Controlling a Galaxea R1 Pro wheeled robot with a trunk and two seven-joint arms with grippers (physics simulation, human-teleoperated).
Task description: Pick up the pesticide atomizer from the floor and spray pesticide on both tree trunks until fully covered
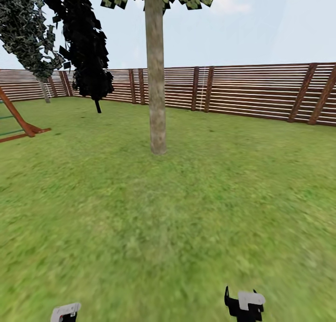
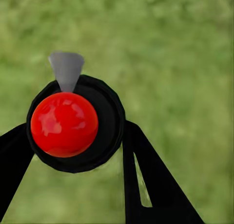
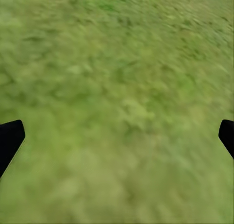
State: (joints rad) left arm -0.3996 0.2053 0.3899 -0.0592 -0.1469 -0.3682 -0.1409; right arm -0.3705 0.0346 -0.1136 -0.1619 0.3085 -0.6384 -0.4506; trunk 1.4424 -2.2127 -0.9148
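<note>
**— What have your fingers got?**

My left fingers [image 2: 73,151] are clenched on the atomizer [image 2: 75,124], one black finger on each side of its dark round body. I look straight down on its red top [image 2: 64,124], with a grey nozzle [image 2: 67,70] poking out past the rim. Under it is only blurred grass. My right fingers [image 3: 117,136] are spread wide with nothing between them, just lawn.

**— How will the bottle handle?**

I'd judge it light and stiff, a small hard cylinder. The glossy sides could slip or twist in a two-point hold, so the body is the place to grip, as I have it, with the top and nozzle left free. I would keep the nozzle pointing away from me when I aim.

**— Any label you can read?**

None from here. From above I see the cap and rim, no writing or brand.

**— And farther out?**

In the head view both wrists sit low at the frame's bottom edge, left [image 1: 65,311] and right [image 1: 246,305]. Ahead across the grass [image 1: 186,210] stands a trunk [image 1: 156,79], thick and mottled, well apart from me. A second tree [image 1: 32,37] leans by the far left fence [image 1: 261,93], with a black-leaved one [image 1: 86,46] between them. I'd say no spraying has begun; I need to get closer first.
</note>
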